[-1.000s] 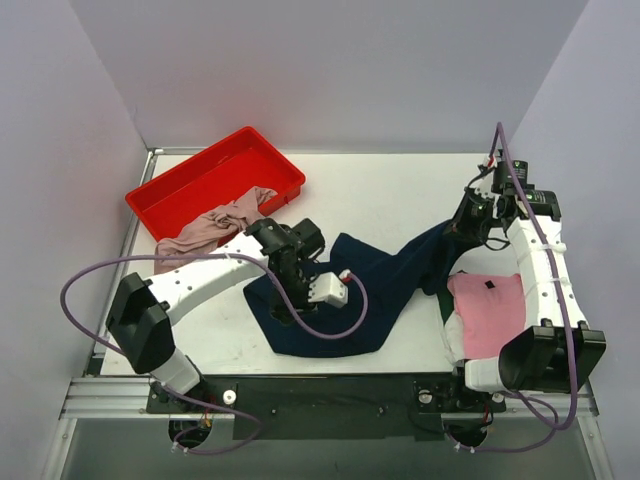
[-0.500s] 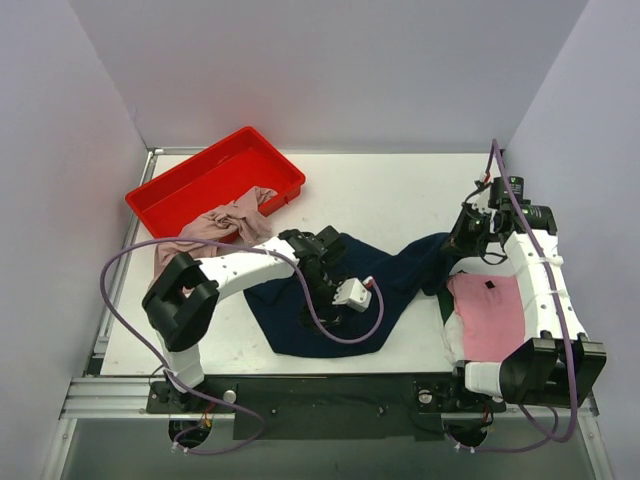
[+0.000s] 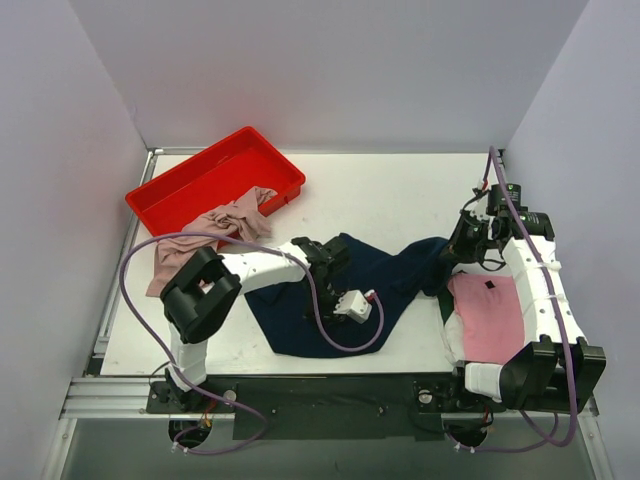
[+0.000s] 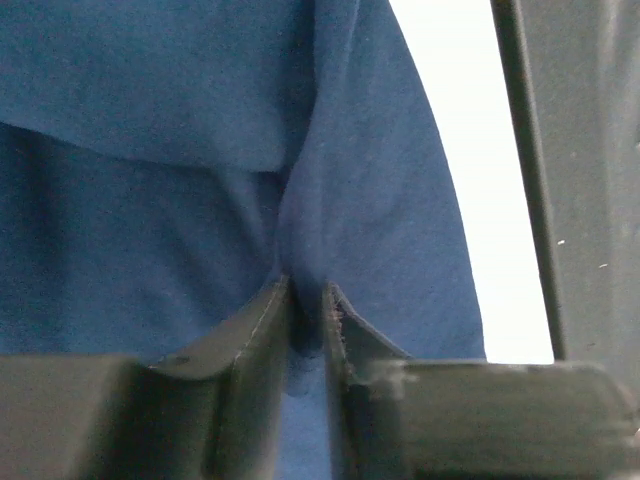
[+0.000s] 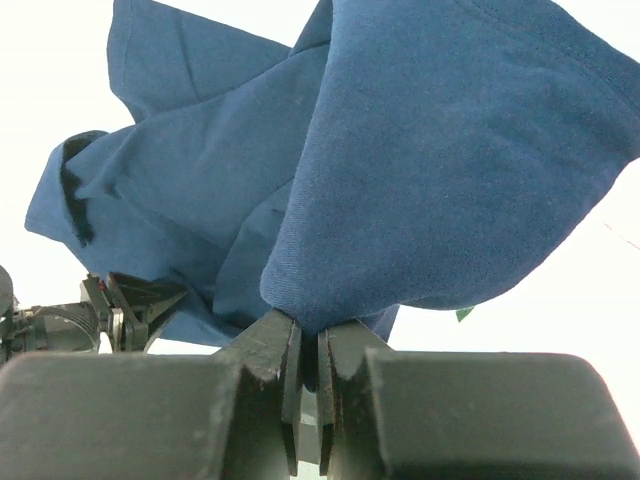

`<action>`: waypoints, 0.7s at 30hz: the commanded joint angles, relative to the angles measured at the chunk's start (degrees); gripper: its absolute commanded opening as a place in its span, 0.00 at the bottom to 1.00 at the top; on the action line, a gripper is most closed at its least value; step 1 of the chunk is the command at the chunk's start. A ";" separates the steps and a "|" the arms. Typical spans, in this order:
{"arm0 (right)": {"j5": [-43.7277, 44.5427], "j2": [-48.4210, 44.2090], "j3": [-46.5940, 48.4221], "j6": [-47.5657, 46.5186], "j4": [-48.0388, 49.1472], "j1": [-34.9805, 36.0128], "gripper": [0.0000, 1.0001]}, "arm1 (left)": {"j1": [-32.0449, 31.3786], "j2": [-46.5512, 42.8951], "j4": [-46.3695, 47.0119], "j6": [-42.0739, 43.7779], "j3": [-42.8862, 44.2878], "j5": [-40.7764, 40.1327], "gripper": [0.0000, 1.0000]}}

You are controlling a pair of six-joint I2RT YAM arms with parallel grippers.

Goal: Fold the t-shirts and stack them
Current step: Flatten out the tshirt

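Pinching a fold of the navy shirt (image 3: 300, 325) at table (image 3: 390, 195) centre with the left gripper (image 4: 305, 318), jaws squeezed narrow on cloth. Clamping its 3 o'clock end tight in the right gripper (image 5: 308, 345) (fabric bunched and draping from the fingers). Spotting the pink shirt (image 3: 490, 315) flat at 4 o'clock, the beige shirt (image 3: 215, 228) crumpled over the tray (image 3: 190, 180) edge at 10 o'clock.

The navy t-shirt (image 3: 285, 322), right of the red tray (image 3: 215, 175), is a plain dark blue with no pattern. Further right of the tray, the pink t-shirt (image 3: 490, 320) is a bright solid pink with one small dark mark. The beige-pink t-shirt (image 3: 215, 228), at the tray's near rim, is dusty and plain. The tabletop (image 3: 390, 195) is white. The left arm (image 3: 255, 268) and right arm (image 3: 535, 280) are white with black joints and carry purple cables (image 3: 128, 290).
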 commanded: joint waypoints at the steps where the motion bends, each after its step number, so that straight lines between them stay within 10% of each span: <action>1: -0.75 -0.75 0.20 -0.86 -0.26 0.14 0.00 | -0.38 0.20 -5.16 0.83 1.65 1.56 0.05; 7: -2.50 0.13 6.08 0.62 -0.52 -2.14 0.00 | 6.45 -3.14 -9.82 -8.47 10.78 -7.38 0.00; 15: -10.85 13.20 43.46 8.53 -0.87 -8.12 0.00 | 30.98 -13.94 -14.84 -18.50 46.70 -15.29 0.00; 21: -20.15 24.90 73.48 17.65 0.26 -10.84 0.00 | 36.53 -18.35 -9.74 -20.09 57.62 -28.31 0.00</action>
